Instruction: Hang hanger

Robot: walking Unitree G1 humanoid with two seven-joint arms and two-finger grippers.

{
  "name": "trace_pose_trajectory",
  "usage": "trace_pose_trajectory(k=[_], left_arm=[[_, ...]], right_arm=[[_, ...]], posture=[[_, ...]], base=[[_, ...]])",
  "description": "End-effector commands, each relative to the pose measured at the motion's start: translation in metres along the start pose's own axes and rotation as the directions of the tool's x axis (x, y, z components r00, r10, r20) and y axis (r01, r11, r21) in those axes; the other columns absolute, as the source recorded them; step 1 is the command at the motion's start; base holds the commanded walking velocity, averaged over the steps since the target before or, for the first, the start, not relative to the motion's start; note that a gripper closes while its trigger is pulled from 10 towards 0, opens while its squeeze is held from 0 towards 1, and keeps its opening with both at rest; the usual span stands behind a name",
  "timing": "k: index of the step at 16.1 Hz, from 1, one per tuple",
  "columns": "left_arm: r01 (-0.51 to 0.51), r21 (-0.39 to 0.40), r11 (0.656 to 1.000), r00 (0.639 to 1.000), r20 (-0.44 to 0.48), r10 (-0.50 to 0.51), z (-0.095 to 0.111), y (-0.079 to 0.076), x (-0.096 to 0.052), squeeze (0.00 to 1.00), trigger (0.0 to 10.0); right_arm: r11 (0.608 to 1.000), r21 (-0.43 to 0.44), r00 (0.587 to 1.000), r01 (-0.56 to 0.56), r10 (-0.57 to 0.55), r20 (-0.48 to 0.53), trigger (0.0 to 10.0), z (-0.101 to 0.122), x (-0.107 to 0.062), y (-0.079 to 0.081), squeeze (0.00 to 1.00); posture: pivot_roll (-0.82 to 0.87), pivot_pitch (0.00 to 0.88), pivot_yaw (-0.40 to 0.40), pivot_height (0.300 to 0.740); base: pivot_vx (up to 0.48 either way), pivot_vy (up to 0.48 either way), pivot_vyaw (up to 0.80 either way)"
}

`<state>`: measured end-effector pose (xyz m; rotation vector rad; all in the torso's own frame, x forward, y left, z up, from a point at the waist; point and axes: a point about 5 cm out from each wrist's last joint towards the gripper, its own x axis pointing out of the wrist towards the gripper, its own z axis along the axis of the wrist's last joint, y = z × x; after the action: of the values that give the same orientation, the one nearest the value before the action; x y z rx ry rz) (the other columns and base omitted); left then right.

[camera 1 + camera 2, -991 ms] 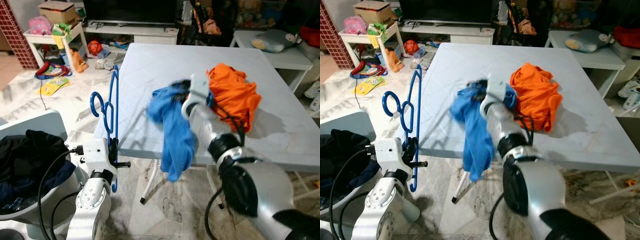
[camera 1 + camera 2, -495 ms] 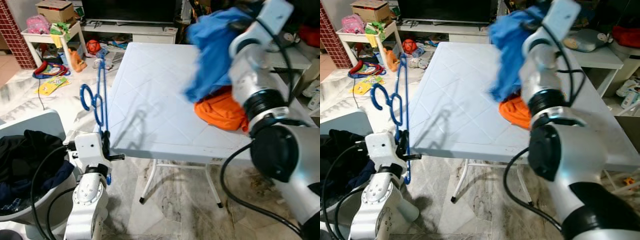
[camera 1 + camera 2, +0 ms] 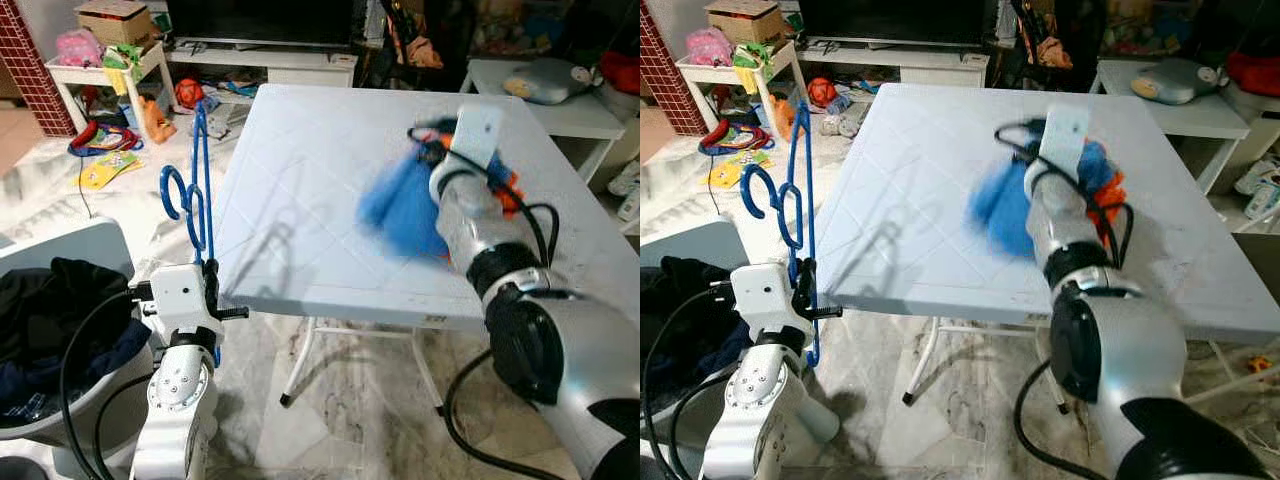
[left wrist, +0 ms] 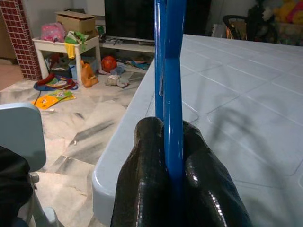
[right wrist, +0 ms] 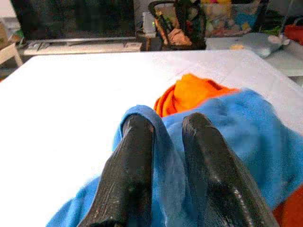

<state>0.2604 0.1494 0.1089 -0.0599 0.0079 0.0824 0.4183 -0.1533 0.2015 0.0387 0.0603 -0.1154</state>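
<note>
My left gripper [image 4: 173, 156] is clamped tight on the lower part of a blue hanger [image 3: 200, 170], its two black fingers [image 4: 147, 179] pressed against the plastic from both sides, holding it upright just beside the near left corner of the white table [image 3: 300, 180], with the hook end curling up over the tiled floor [image 3: 130, 215]. Over the table, my right gripper [image 5: 163, 142] has hold of a blue garment [image 3: 400, 205], a fold of the cloth pinched between its nearly closed fingers [image 5: 130, 170] while the rest drapes down onto the tabletop, blurred in the head views. An orange garment [image 5: 189, 92] lies on the table just behind the blue one, touching it. At my left side stands a grey basket [image 3: 75, 255] with dark clothes [image 3: 50, 310] heaped in it. Farther back across the room, toys [image 3: 150, 110] are scattered on the floor near a small white side table [image 3: 100, 70] bearing a cardboard box [image 3: 115, 20].
</note>
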Motion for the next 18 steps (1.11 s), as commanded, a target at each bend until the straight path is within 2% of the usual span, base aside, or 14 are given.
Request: trace_pose_trajectory(k=[1,2,6,7,9,10,13,15,18], left_arm=[[0.011,0.003,1.000,1.000,-0.003,-0.011,0.000,-0.003,0.001,0.00,10.0],[0.013,0.005,1.000,1.000,-0.003,-0.013,0.000,-0.004,0.002,0.00,10.0],[0.022,0.015,1.000,1.000,-0.004,-0.022,0.000,-0.006,0.001,0.00,10.0],[0.025,0.015,1.000,1.000,-0.005,-0.025,0.000,-0.005,0.001,0.00,10.0],[0.031,0.020,0.999,1.000,-0.004,-0.031,0.000,-0.006,-0.001,0.00,10.0],[0.043,0.028,0.999,0.999,-0.002,-0.043,-0.001,-0.008,-0.002,0.00,10.0],[0.081,0.021,0.996,0.997,0.000,-0.081,0.000,-0.015,-0.001,0.00,10.0],[0.139,0.036,0.990,0.990,0.020,-0.140,0.007,-0.024,-0.001,0.00,10.0],[0.151,0.027,0.988,0.988,0.031,-0.152,0.012,-0.028,0.002,0.00,10.0]], right_arm=[[0.999,-0.030,1.000,-0.015,0.014,-0.011,10.0,-0.002,0.000,-0.003,1.00],[0.997,-0.042,0.998,-0.059,0.058,-0.018,10.0,-0.007,-0.001,-0.004,1.00],[0.961,-0.197,0.978,-0.193,0.204,0.038,10.0,-0.004,-0.003,0.003,1.00],[0.956,-0.194,0.970,-0.220,0.236,0.060,10.0,-0.002,-0.004,0.001,1.00],[0.964,-0.185,0.974,-0.191,0.209,0.084,10.0,0.000,-0.004,-0.010,1.00],[0.981,-0.108,0.977,-0.163,0.176,0.122,10.0,-0.002,-0.005,-0.021,1.00],[0.995,-0.021,0.979,-0.096,0.098,0.177,10.0,-0.016,-0.013,-0.039,1.00],[0.992,-0.029,0.971,-0.121,0.124,0.203,10.0,-0.034,-0.025,-0.041,1.00],[0.991,0.000,0.973,-0.134,0.132,0.191,10.0,-0.048,-0.034,-0.041,1.00]], posture=[[0.04,0.000,-0.044,0.740],[0.04,0.000,-0.040,0.740],[0.03,0.000,-0.033,0.740],[0.03,0.000,-0.034,0.740],[0.03,0.000,-0.034,0.740],[0.03,0.000,-0.032,0.740],[0.02,0.000,-0.018,0.740],[0.01,0.000,-0.009,0.740],[0.00,0.000,-0.002,0.740]], base=[[0.000,0.000,0.00],[0.000,0.000,0.00],[0.000,0.000,0.00],[0.000,0.000,0.00],[0.000,0.000,0.00],[0.000,0.000,0.00],[0.000,0.000,0.00],[0.000,0.000,0.00],[0.000,0.000,0.00]])
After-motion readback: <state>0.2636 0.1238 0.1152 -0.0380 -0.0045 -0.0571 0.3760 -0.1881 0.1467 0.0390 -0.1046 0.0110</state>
